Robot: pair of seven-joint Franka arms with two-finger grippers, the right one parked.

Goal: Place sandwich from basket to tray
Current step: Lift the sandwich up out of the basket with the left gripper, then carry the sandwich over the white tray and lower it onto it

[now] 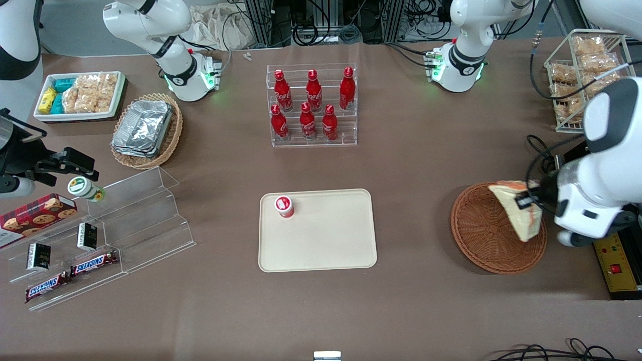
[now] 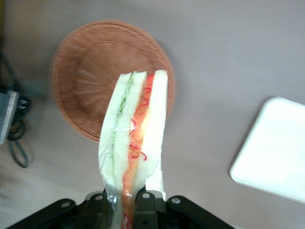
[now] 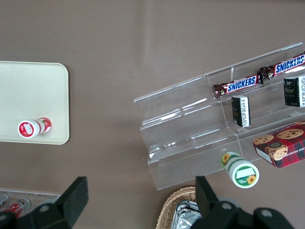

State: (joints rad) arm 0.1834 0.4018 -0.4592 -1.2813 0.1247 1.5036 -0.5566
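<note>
Black two-finger gripper (image 2: pixel 125 202) clamps wrapped triangular sandwich wedge (image 2: pixel 135 143) above round reddish-brown wicker basket (image 1: pixel 479 233) — soft, prob. crushable (film likely slippery) — hold near crust.

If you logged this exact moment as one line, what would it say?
stage: carry | gripper: shut on sandwich, lifted above basket | tray: holds only a small red-capped bottle | left to do: move sandwich to tray

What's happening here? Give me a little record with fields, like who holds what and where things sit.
holder: gripper, shut on the sandwich
sandwich position: lifted above the basket
basket contents: nothing else in it
destination: tray, toward the table's middle
already on tray: small red-capped bottle, upright in a corner
</note>
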